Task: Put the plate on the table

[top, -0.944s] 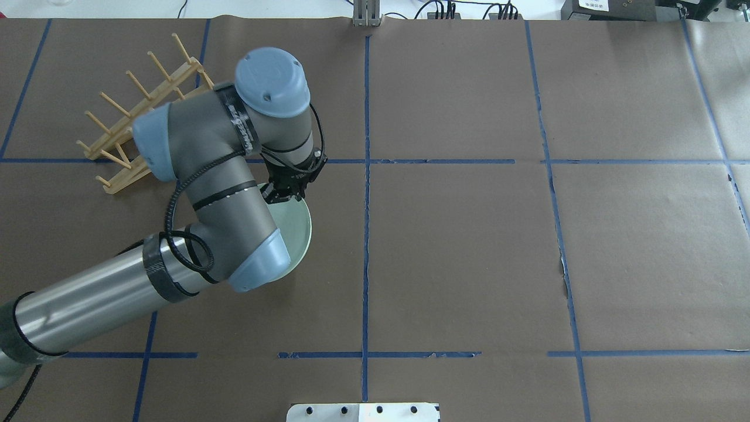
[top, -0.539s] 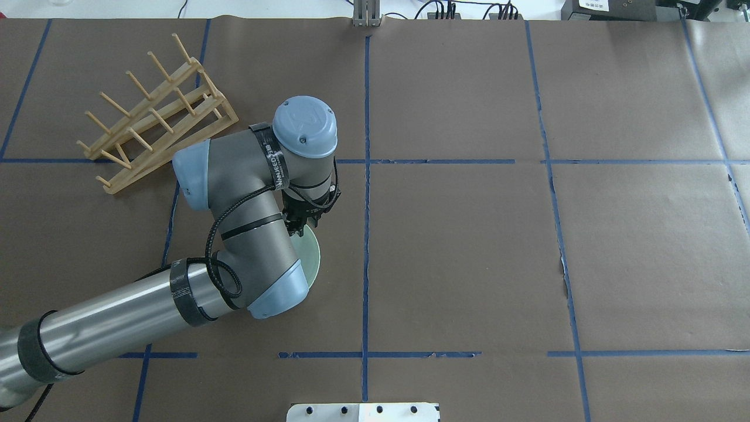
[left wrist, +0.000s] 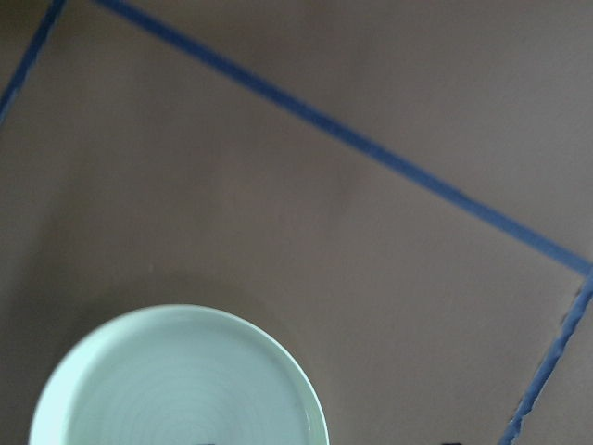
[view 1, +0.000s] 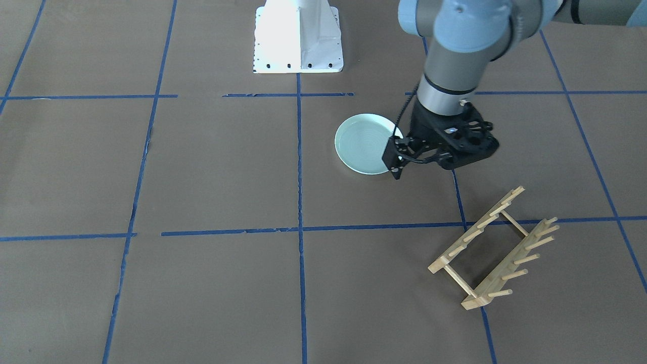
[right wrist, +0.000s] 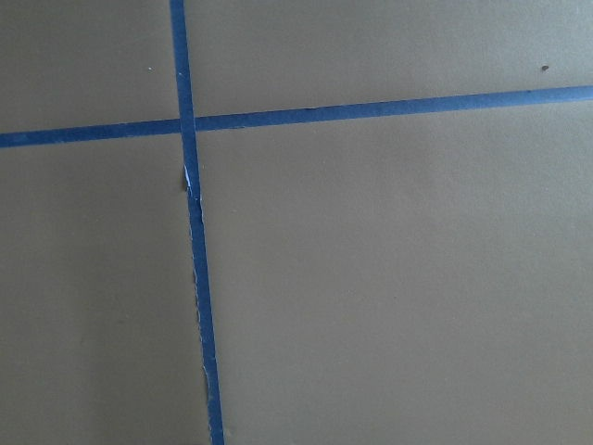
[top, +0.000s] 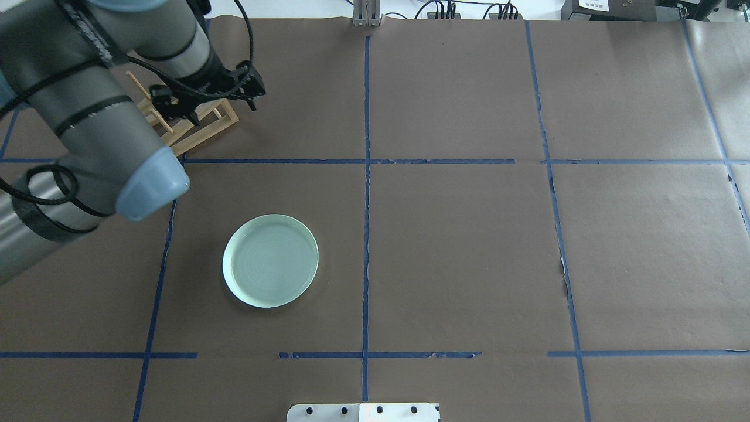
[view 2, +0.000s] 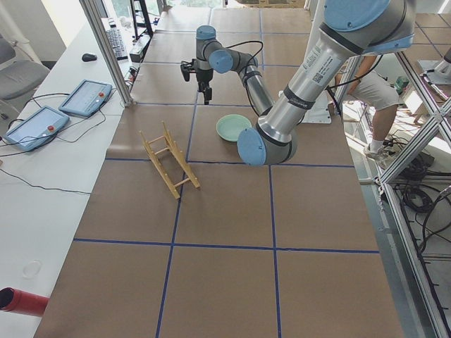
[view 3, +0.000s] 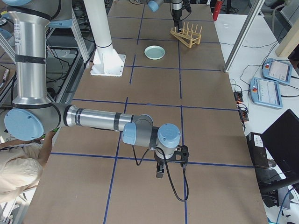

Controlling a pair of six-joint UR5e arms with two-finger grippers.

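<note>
The pale mint-green plate point(top: 270, 261) lies flat and free on the brown-paper table point(top: 469, 246). It also shows in the front view point(view 1: 368, 144), the left-side view point(view 2: 233, 127), the right-side view point(view 3: 154, 52) and the left wrist view point(left wrist: 176, 380). My left gripper point(top: 253, 88) is raised above the table, open and empty, clear of the plate. In the front view my left gripper point(view 1: 394, 162) hangs by the plate's edge on the rack side. My right gripper point(view 3: 160, 172) shows in the right-side view, over the near end of the table. It is open.
A wooden peg rack point(top: 199, 120) stands beyond the plate, partly behind my left arm; it also shows in the front view point(view 1: 493, 247). The white metal base point(view 1: 298, 45) sits at the robot's edge. Blue tape lines divide the paper.
My left gripper has let go of the plate, which now lies uncovered on the table. The left arm has risen and swung back towards the rack.
</note>
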